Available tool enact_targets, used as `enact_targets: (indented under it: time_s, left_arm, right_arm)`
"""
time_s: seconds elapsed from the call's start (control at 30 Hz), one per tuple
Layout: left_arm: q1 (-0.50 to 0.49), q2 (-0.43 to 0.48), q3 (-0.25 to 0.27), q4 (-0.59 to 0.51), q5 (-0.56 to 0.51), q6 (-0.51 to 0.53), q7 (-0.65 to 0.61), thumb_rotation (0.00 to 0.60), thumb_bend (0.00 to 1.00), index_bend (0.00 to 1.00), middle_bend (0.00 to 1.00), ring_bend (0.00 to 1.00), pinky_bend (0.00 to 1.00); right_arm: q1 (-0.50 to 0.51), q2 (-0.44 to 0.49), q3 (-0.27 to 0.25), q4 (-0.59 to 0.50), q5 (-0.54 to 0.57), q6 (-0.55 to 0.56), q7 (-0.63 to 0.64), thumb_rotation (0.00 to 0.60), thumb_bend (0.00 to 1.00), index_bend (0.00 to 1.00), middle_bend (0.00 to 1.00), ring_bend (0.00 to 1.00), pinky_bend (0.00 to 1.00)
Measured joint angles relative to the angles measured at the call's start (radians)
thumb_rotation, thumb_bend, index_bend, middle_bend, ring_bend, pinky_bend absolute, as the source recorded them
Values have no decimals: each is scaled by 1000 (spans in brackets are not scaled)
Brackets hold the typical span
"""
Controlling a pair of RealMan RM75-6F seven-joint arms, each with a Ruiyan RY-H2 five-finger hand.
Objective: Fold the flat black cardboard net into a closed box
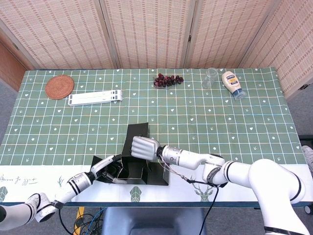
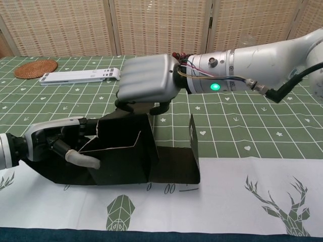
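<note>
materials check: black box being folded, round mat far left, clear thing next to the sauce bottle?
Black box: looks like thin matte cardboard; flat panels, sharp creases, pale cut edges.
Round mat: seemingly woven rattan or straw; reddish-brown with concentric rings.
Clear thing: probably a glass jar or cup, though clear plastic is possible; see-through with bright highlights. Too small to be sure.

Right hand (image 2: 146, 83) hides box (image 2: 121, 156) rim; fingers partly seen.
</note>
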Motion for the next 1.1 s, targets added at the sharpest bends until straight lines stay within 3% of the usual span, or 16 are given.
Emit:
enact_targets:
  time_s: [0.07,0.17,0.5,1.1]
  left_arm:
    - [0,5,-2,-2,-3,2,15,600,126,193,178,667,849]
    - [-1,13,-3,-8,-5,1,46,600,126,189,178,667,849]
    - [-11,62,-6,-64,-15,-10,111,600,126,189,178,667,849]
    - [4,147,-27,-116,-61,1,39,600,126,211,178,667,849]
  right_arm:
    - [-12,2,8,-15,16,6,-1,600,436,76,237,800,1000]
    - [-31,9,20,-44,46,10,-4,600,398,0,155,781,1000]
    - [-120,50,55,-150,136,69,16,600,380,0,79,763,1000]
    - [-313,167,47,-264,124,298,261,600,354,0,58,762,1000]
